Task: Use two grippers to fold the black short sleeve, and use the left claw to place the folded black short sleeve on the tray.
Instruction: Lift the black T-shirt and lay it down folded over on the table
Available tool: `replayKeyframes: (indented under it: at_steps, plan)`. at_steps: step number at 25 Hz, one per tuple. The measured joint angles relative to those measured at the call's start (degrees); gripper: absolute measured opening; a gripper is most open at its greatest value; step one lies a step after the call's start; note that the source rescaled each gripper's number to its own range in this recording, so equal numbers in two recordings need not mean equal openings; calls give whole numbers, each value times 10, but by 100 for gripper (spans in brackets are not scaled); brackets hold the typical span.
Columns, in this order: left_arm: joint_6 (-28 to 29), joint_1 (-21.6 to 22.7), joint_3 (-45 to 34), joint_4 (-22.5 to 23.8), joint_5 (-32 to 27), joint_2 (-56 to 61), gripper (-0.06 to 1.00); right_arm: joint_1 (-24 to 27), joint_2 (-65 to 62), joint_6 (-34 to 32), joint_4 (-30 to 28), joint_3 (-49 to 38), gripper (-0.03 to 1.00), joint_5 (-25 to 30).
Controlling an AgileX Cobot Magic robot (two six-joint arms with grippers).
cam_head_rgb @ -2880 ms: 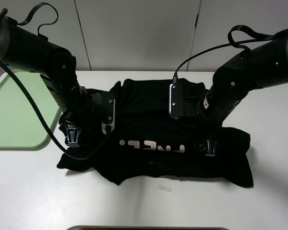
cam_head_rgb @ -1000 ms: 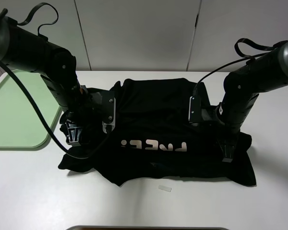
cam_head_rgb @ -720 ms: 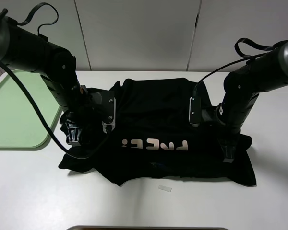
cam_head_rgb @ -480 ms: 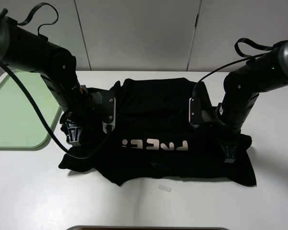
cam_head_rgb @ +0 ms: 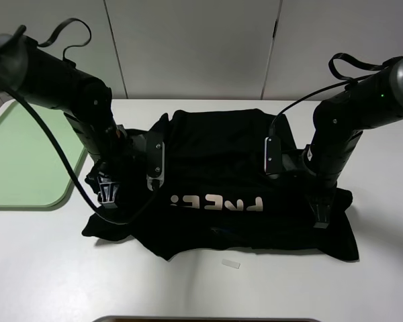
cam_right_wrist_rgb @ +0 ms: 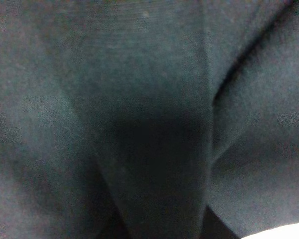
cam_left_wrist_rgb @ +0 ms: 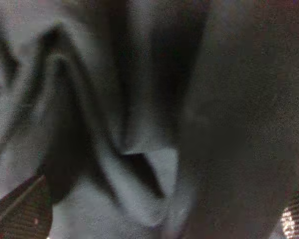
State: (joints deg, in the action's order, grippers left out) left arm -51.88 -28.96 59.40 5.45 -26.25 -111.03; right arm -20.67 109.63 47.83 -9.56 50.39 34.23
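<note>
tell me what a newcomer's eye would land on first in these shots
The black short sleeve lies rumpled across the middle of the white table, with whitish lettering showing on its front half. Two black arms bear down on it, the left gripper at its left side and the right gripper at its right. A pale green tray sits at the table's far left.

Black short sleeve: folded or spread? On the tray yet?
The black short sleeve is partly folded, rumpled: a layer looks doubled over, lettering showing. It lies on the table, not on the tray.
</note>
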Motion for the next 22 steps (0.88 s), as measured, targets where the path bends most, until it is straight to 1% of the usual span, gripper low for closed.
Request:
replayKeyframes:
  at_steps: [3, 5, 7, 8, 9, 13, 14, 15, 16, 17, 20, 22]
  plan:
    - [0, -1, -1, -3, -4, -13, 87, 0, 0, 0, 0, 0, 0, 0]
    - [0, -1, -1, -3, -4, -14, 82, 0, 0, 0, 0, 0, 0, 0]
    - [0, -1, -1, -3, -4, -15, 74, 0, 0, 0, 1, 0, 0, 0]
    - [0, -1, -1, -3, -4, -16, 66, 0, 0, 0, 1, 0, 0, 0]
    - [0, -1, -1, -3, -3, -16, 53, 0, 0, 0, 1, 0, 0, 0]
    - [0, -1, -1, -3, -3, -16, 12, 0, 0, 0, 1, 0, 0, -1]
    - [0, -1, -1, -3, -3, -16, 6, 0, 0, 0, 2, 0, 0, -1]
    - [0, -1, -1, -3, -3, -16, 6, 0, 0, 0, 2, 0, 0, -1]
    - [0, -1, -1, -3, -3, -16, 2, 0, 0, 0, 2, 0, 0, -1]
    - [0, -1, -1, -3, -3, -16, 1, 0, 0, 0, 3, 0, 0, -1]
    - [5, -1, -1, -6, -3, -16, 1, 0, 0, 0, 3, 0, 0, -1]
    - [20, -1, -1, -19, -2, -16, 0, 0, 0, 0, 3, 0, 0, -2]
